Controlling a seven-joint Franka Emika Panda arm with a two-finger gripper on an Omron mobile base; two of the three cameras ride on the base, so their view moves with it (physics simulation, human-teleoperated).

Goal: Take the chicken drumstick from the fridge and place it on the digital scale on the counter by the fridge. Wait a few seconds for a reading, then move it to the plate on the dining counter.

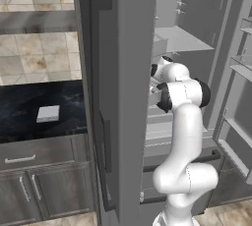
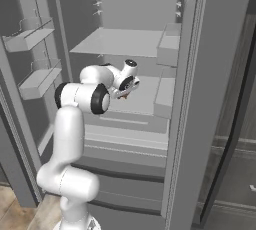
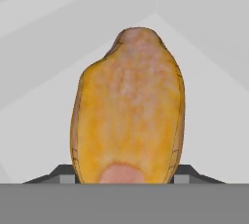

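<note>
The golden-brown chicken drumstick (image 3: 129, 116) stands large between my gripper's (image 3: 125, 175) two dark fingertips, which press against its sides. From the right base view the gripper (image 2: 131, 87) reaches into the open fridge (image 2: 125, 41), just over the middle shelf, with a bit of orange drumstick (image 2: 134, 85) at its tip. The fridge's dark door (image 1: 118, 97) hides the fingers in the left base view. Left of the fridge, the pale digital scale (image 1: 48, 113) lies bare on the black marble counter (image 1: 19, 117).
Door bins (image 2: 35, 81) hang on the open left door and more bins (image 1: 241, 68) on the right side. Pale boxes (image 2: 167, 49) sit at the shelves' right end. Grey cabinets with silver handles (image 1: 19, 159) stand below the counter.
</note>
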